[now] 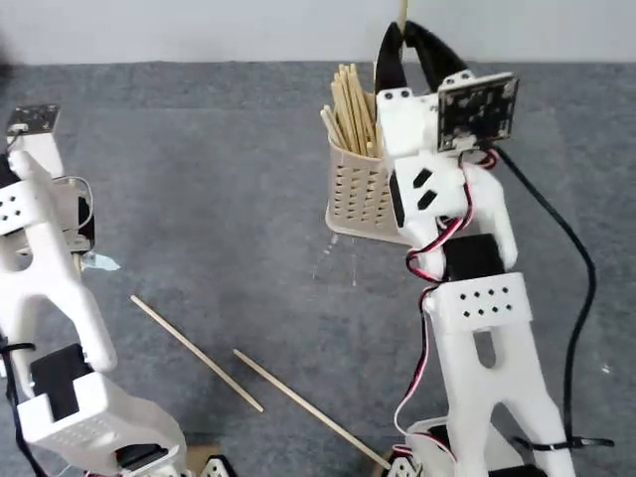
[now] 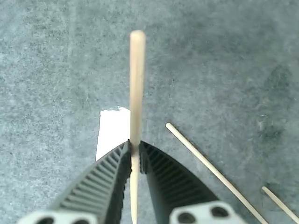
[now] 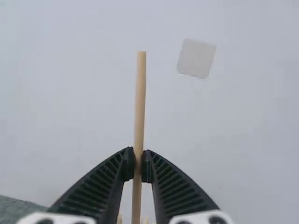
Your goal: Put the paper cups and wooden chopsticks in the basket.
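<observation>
A perforated beige basket (image 1: 360,199) stands at the back of the grey mat with several wooden chopsticks (image 1: 350,107) upright in it. Just beside and above the basket, my right gripper (image 1: 405,40) (image 3: 138,161) is shut on one chopstick (image 3: 139,102), which points up against the white wall. On the left side of the mat my left gripper (image 2: 135,149) is shut on another chopstick (image 2: 137,93), held above the mat. Two more chopsticks (image 1: 196,353) (image 1: 308,407) lie slantwise on the mat near the front, and the left wrist view shows them as well (image 2: 210,170) (image 2: 280,203).
A small white scrap (image 2: 112,130) lies on the mat under the left gripper, seen in the high view beside the left arm (image 1: 101,262). A pale square patch (image 3: 196,58) is on the wall. The right arm's black cable (image 1: 581,298) hangs along the right side.
</observation>
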Action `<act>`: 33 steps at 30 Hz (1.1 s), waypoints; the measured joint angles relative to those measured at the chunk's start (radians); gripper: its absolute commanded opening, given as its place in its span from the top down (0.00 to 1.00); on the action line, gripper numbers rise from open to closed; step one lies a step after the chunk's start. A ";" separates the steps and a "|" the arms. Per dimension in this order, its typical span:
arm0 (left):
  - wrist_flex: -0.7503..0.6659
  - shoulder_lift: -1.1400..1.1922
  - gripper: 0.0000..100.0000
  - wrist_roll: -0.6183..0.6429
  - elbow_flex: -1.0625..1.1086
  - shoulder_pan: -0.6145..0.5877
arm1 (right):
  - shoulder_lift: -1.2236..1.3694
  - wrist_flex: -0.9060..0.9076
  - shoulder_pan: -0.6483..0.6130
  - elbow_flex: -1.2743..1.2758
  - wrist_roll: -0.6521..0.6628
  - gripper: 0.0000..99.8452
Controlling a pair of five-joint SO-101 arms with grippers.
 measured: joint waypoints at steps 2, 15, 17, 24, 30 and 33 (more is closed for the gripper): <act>0.000 0.000 0.99 0.000 0.000 -0.002 | 0.000 -0.012 0.000 0.034 0.000 0.91; 0.000 0.000 0.99 0.132 -0.250 0.003 | -0.264 0.397 0.000 0.044 -0.094 0.96; 0.000 0.000 0.99 0.163 -0.324 0.015 | -0.350 0.516 -0.006 0.049 -0.123 0.96; 0.002 0.000 0.99 0.345 -0.548 0.141 | -0.502 0.865 -0.014 0.176 -0.192 0.96; 0.002 0.000 0.99 0.493 -0.749 0.341 | -0.560 0.904 -0.017 0.391 -0.204 0.96; -0.035 0.000 0.99 0.543 -0.852 0.450 | -0.595 0.904 -0.018 0.474 -0.253 0.96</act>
